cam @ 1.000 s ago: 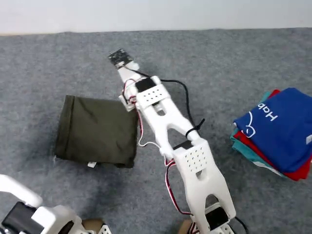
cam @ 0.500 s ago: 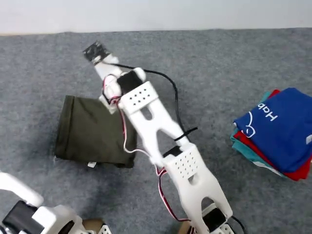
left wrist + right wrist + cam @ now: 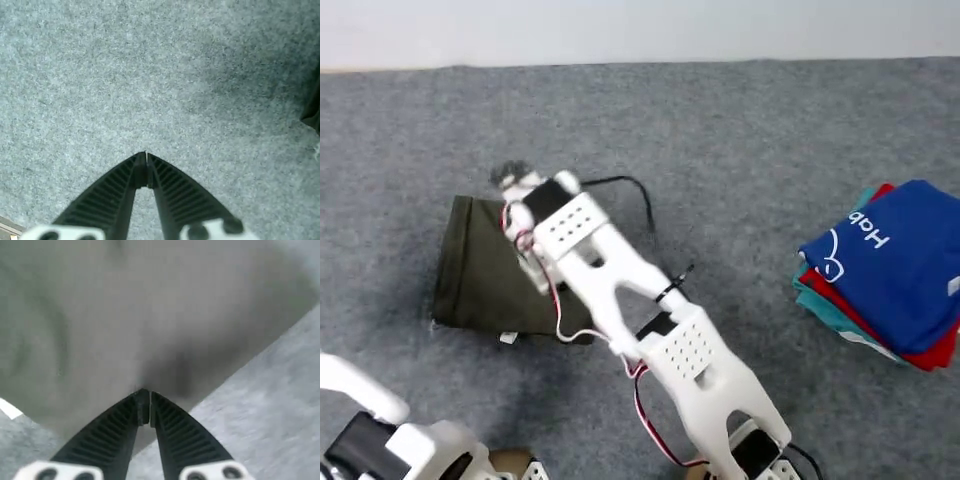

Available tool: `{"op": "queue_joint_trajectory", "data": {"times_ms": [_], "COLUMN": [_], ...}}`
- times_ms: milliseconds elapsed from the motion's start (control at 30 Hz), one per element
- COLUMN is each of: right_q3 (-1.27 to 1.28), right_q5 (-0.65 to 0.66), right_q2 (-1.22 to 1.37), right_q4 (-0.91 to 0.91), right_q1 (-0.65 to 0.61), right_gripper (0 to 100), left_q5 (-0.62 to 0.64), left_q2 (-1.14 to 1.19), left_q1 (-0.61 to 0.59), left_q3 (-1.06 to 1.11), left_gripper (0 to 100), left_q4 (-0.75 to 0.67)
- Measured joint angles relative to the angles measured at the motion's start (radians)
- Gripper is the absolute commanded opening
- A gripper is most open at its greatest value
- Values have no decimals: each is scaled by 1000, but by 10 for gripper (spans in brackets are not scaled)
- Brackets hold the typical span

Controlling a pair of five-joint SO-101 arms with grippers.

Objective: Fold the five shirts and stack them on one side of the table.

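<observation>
At lower left, the left gripper (image 3: pixel 146 155) hangs over the grey felt table covering (image 3: pixel 750 130), tips meeting, empty. Centre-left lies a folded olive-green cloth shirt (image 3: pixel 480 270); the right gripper (image 3: pixel 145 391) is above it, tips likewise together, gripping nothing. Far right, a folded blue printed shirt (image 3: pixel 895 260) tops a stack of red and teal folded shirts (image 3: pixel 850 322).

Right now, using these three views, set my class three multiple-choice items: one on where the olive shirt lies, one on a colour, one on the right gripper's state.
1. The olive shirt lies:
A) on the stack
B) flat on the table, apart from the stack
C) hanging off the table edge

2. The stack's top shirt is:
A) red
B) blue
C) yellow

3. The right gripper is:
A) wide open
B) half open
C) shut

Answers:
1. B, bare grey table separates shirt and stack.
2. B, blue lies above red and teal.
3. C, its jaws meet at the tips.
</observation>
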Motion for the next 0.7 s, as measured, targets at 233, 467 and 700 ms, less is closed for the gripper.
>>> {"op": "queue_joint_trajectory", "data": {"times_ms": [233, 467, 700], "right_q3": [46, 46, 46], "right_q5": [-103, -103, -109], "right_q2": [26, -9, -97], "right_q4": [0, 0, 0], "right_q1": [-18, 9, 8], "right_gripper": [10, 16, 180], "left_q5": [0, 0, 0], "left_q2": [0, 0, 0], "left_q1": [0, 0, 11], "left_q3": [0, 0, 0], "left_gripper": [6, 6, 6], "left_q4": [0, 0, 0]}}
